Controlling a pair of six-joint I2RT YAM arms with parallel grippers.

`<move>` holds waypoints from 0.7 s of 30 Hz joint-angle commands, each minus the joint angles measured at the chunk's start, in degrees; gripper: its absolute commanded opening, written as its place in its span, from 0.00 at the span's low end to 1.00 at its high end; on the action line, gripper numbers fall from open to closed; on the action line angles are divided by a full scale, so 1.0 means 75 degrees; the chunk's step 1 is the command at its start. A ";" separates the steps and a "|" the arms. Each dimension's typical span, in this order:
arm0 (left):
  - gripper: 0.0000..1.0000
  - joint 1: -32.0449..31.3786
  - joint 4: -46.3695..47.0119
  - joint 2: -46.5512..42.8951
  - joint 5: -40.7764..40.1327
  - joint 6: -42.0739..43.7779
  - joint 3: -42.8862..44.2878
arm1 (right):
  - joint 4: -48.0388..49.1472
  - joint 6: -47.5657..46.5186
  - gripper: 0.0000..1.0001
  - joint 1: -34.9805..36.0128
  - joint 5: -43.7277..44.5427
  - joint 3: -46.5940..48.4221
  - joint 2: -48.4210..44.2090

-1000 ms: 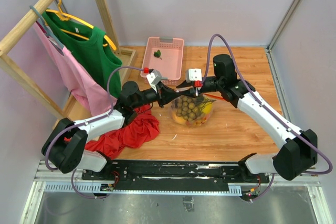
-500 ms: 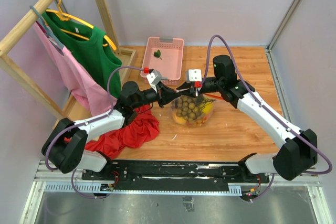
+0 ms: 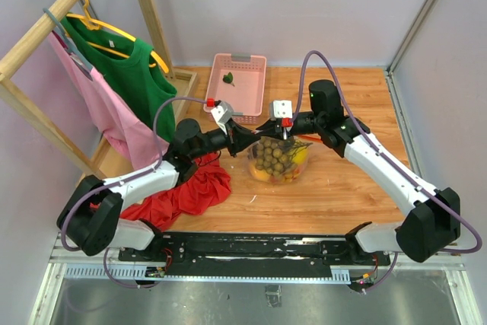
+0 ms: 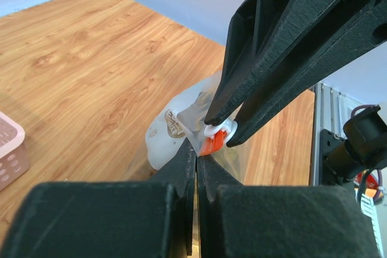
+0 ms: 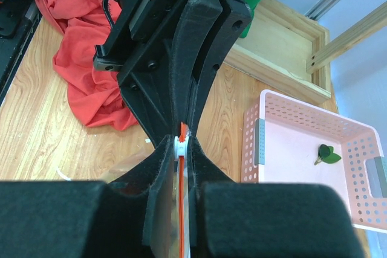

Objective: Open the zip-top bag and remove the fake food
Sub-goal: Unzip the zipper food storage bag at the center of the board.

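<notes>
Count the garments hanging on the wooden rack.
2: a green fabric shirt, and a pink fabric shirt just left of it in the top view. Another could hide behind them.

1. your right gripper [image 5: 181, 144] has drawn its jaws in: a second ago they stood a little apart, and now the fingertips pinch the white slider [image 4: 219, 129] on the orange-red zip strip [image 5: 181, 209] at the mouth of the zip-top bag [image 3: 278, 159].
2. your left arm [image 3: 141, 179] has shifted slightly: its black elbow joint [image 3: 90, 218], down by the base, sits a touch further left and looks narrower from the top view than it did.
3. the purple cable loop [image 3: 155, 123] over that arm has leaned a hair to the left with it.
</notes>
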 commanded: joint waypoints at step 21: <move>0.00 -0.0041 0.0132 -0.1212 -0.1521 0.0800 -0.0449 | -0.1833 -0.0647 0.01 -0.0887 -0.0283 0.0194 -0.0366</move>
